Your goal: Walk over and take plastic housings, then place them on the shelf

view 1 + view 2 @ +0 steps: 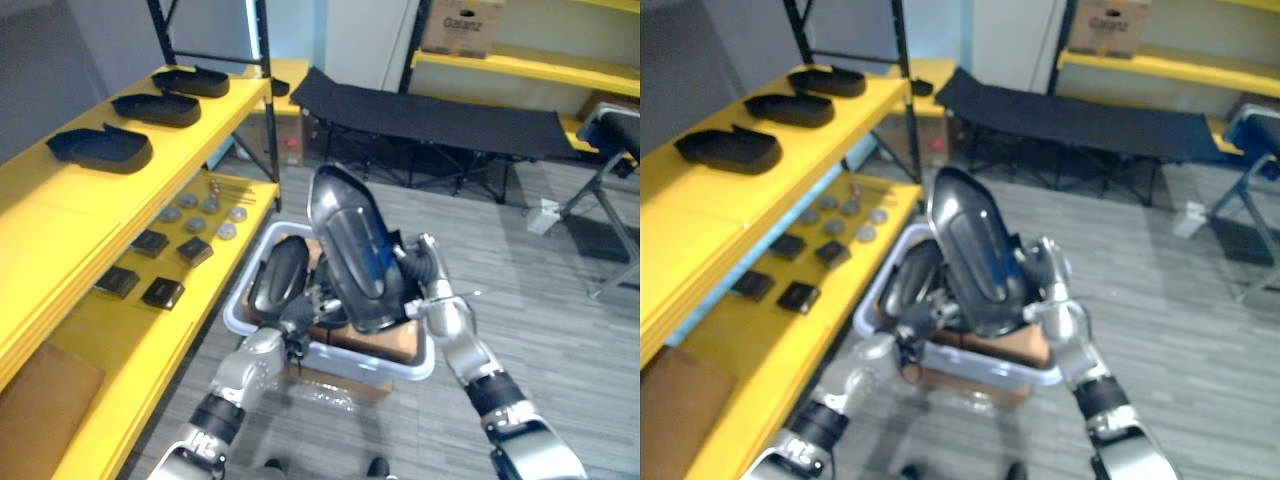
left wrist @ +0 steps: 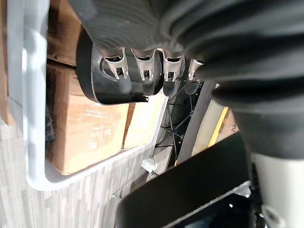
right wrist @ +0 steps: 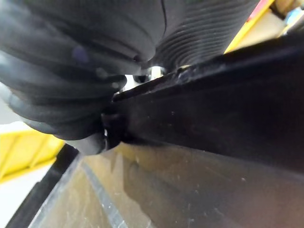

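Left eye view: right hand [image 1: 420,264] round one housing, left hand [image 1: 299,318] open at another [image 1: 350,240].

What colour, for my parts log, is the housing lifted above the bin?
The housing is black with a bluish glint; clearest in the left eye view.

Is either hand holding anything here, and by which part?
The right hand grips the raised housing by its lower edge; the left hand is open at a second housing in the bin.
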Available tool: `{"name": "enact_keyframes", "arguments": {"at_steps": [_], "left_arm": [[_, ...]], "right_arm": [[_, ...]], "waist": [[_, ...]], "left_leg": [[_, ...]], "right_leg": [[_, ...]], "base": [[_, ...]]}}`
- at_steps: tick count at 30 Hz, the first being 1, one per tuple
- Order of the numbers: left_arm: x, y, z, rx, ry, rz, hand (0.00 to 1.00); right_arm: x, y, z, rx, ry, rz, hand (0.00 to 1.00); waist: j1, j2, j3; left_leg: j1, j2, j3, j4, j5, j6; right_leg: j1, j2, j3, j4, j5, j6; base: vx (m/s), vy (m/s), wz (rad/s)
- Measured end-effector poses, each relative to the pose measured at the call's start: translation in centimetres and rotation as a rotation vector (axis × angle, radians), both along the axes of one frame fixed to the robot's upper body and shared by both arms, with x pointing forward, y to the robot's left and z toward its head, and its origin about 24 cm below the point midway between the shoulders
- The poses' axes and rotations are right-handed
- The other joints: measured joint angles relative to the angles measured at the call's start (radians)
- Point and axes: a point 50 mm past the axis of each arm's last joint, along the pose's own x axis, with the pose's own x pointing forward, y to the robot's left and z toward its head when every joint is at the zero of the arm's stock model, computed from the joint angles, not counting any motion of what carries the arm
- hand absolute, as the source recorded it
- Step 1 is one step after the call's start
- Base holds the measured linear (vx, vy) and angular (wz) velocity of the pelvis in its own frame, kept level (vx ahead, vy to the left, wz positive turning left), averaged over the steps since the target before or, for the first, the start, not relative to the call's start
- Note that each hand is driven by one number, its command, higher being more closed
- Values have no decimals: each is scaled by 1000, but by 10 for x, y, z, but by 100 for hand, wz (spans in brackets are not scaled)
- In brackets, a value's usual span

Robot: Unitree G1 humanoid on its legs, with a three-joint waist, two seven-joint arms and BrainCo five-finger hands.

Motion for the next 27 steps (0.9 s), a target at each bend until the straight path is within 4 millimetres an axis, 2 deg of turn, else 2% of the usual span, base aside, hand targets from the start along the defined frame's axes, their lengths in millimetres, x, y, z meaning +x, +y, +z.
{"name": "enact_keyframes", "arguments": {"at_steps": [4,9,12,23,24,27], "left_arm": [[1,0,3,-14,-34,8,0],[2,-4,6,-34,-55,6,0],[2,-4,6,-37,-56,1,0],[-3,-8,1,-20,-43,-23,0],[-4,-8,0,-14,-44,-24,100],[-4,-7,-1,-11,-52,0,100]], "right_arm": [[0,7,-5,-14,26,31,100],[1,22,-12,-24,59,73,100],[1,28,-12,-14,61,87,100],[4,40,-13,-5,64,131,100],[4,40,-13,-3,62,133,100],[4,42,-14,20,70,139,100]], "waist": [[0,0,0],[18,1,-1],[19,1,-1],[27,6,-4],[27,6,-4],[28,6,-4]], "left_leg": [[-3,-1,-20,0,5,-2],[-7,-1,-23,0,9,-2],[-13,-1,-29,1,12,-2],[-16,0,-45,-1,19,-5],[-16,0,-45,-1,19,-5],[-16,1,-45,-1,19,-5]], "right_leg": [[6,0,-15,0,0,0],[6,0,-20,0,0,0],[5,0,-27,0,0,0],[8,1,-43,-3,1,-2],[8,2,-43,-4,1,-2],[8,2,-43,-8,1,-2]], "base": [[-8,-9,10],[-10,-2,3],[-11,-5,7],[-1,-3,3],[0,0,0],[0,0,0]]}}
